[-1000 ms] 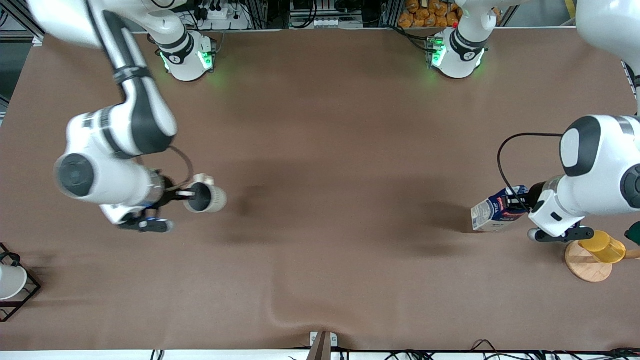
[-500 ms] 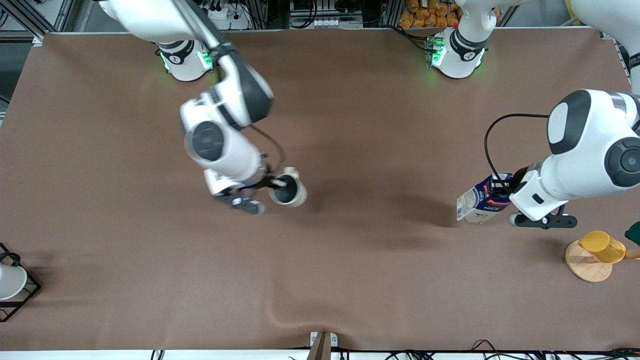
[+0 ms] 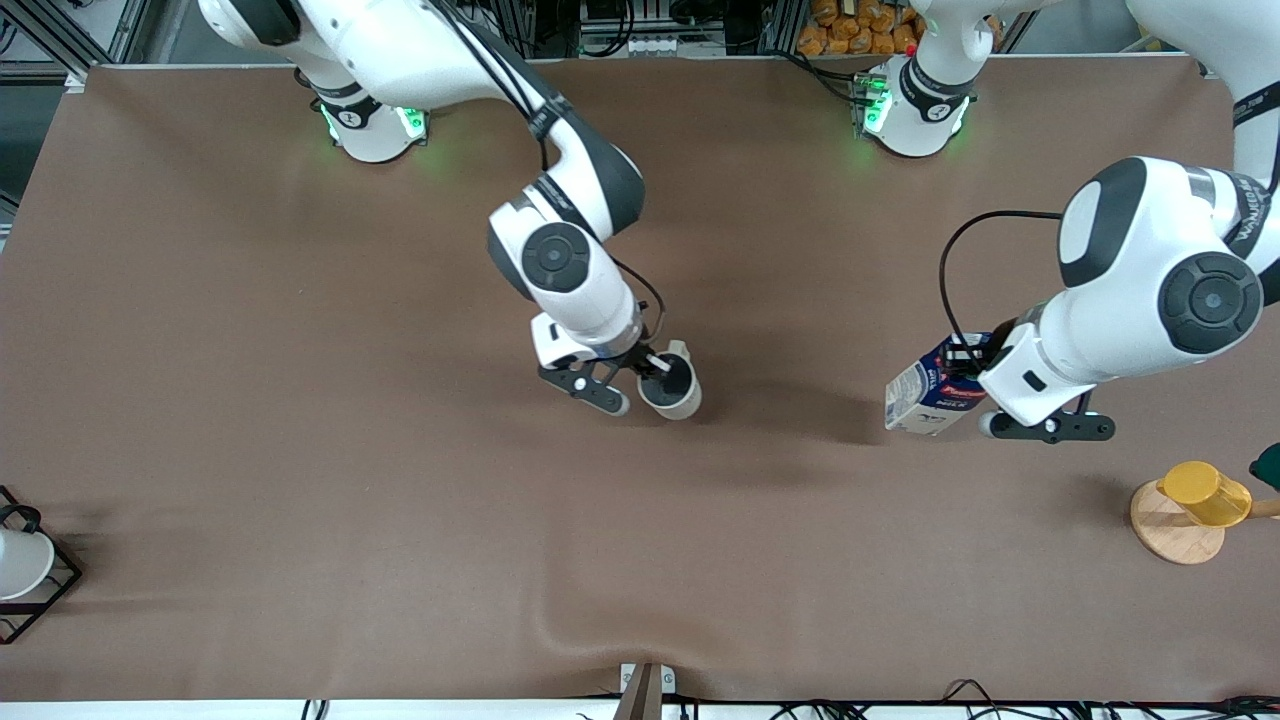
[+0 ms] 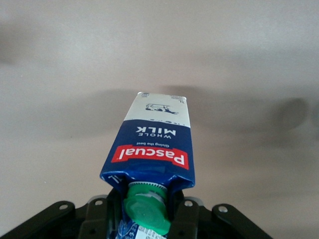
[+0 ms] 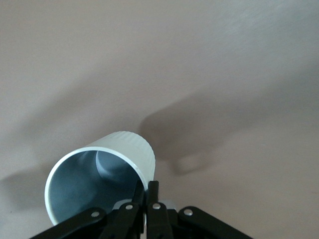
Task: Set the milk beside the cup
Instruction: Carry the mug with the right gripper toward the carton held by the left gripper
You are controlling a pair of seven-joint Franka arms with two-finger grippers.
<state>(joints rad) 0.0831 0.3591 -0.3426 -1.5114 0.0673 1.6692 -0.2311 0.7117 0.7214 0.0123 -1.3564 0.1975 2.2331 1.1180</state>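
Note:
The cup (image 3: 672, 388) is a pale grey-beige mug with a grey inside. My right gripper (image 3: 655, 367) is shut on its rim and holds it above the middle of the table. In the right wrist view one finger is inside the cup (image 5: 99, 172) and one outside, at the gripper (image 5: 148, 191). The milk (image 3: 925, 390) is a dark blue carton with pale sides, held tilted over the table toward the left arm's end. My left gripper (image 3: 975, 362) is shut on its top. The left wrist view shows the milk (image 4: 154, 139), its green cap (image 4: 147, 209) and its red label.
A yellow cup (image 3: 1205, 492) hangs on a wooden mug stand with a round base at the left arm's end, nearer the front camera than the milk. A white cup (image 3: 18, 562) sits in a black wire rack at the right arm's end. The brown table cover has a ripple (image 3: 580, 625).
My right arm has swung the cup from its own end of the table to the middle. My left arm has carried the milk a little toward the middle.

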